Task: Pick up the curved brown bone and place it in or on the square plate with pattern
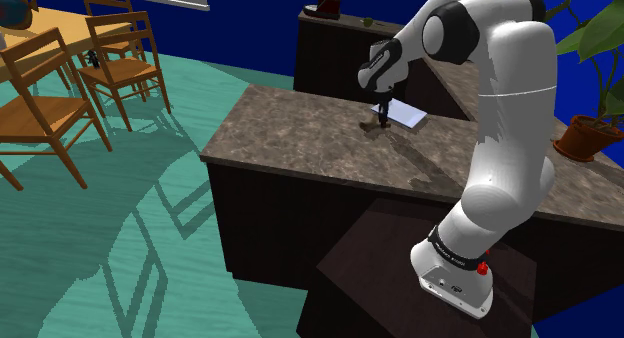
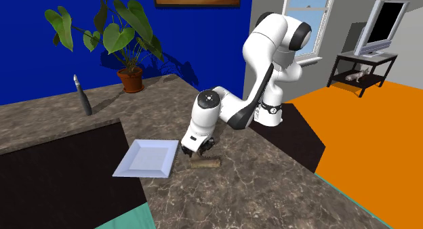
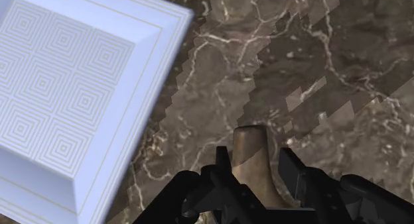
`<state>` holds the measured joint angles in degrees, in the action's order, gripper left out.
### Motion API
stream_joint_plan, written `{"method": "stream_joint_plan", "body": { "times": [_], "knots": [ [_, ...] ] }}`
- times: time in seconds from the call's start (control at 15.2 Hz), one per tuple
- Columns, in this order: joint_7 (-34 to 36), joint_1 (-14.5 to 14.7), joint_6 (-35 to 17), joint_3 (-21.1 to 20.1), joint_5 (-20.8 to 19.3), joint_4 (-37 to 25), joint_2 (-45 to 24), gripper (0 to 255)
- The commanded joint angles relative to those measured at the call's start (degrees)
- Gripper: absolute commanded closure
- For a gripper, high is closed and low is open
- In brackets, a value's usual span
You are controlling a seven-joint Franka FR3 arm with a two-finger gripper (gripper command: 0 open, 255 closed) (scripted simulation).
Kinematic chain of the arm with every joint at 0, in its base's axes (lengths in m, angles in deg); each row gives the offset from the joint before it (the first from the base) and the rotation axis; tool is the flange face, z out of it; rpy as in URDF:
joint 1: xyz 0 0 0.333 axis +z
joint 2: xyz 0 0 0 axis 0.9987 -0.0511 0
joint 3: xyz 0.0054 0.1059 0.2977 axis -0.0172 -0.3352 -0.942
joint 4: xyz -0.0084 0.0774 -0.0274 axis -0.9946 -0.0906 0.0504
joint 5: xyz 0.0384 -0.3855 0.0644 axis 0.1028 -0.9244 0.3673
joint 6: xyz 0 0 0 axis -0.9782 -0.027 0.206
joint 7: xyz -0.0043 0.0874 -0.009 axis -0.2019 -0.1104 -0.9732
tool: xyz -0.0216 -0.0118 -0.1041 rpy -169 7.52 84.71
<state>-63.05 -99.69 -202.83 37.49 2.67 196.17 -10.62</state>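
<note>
Marble bench (image 2: pixel 271 187): patterned plate (image 2: pixel 135 171) sits at its edge, bone (image 2: pixel 205 162) lies flat just inboard. Gripper (image 3: pixel 255 156) fingers stand narrowly apart, straddling one bone end, no clear pinch. I'd guess it's light, stiff and rounded, so slippery; I'd grab mid-shaft.

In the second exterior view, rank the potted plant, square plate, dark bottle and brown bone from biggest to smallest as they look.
1. potted plant
2. square plate
3. dark bottle and brown bone: about alike, so unranked.
</note>
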Motion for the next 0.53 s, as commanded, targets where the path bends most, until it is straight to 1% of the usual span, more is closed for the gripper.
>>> {"method": "stream_joint_plan", "body": {
  "times": [0.0,0.46],
  "knots": [
    [0.0,0.0,0.0,0.0,0.0,0.1,0.1,255],
    [-0.4,0.9,4.0,0.9,-1.2,-0.7,3.6,255]
  ]
}}
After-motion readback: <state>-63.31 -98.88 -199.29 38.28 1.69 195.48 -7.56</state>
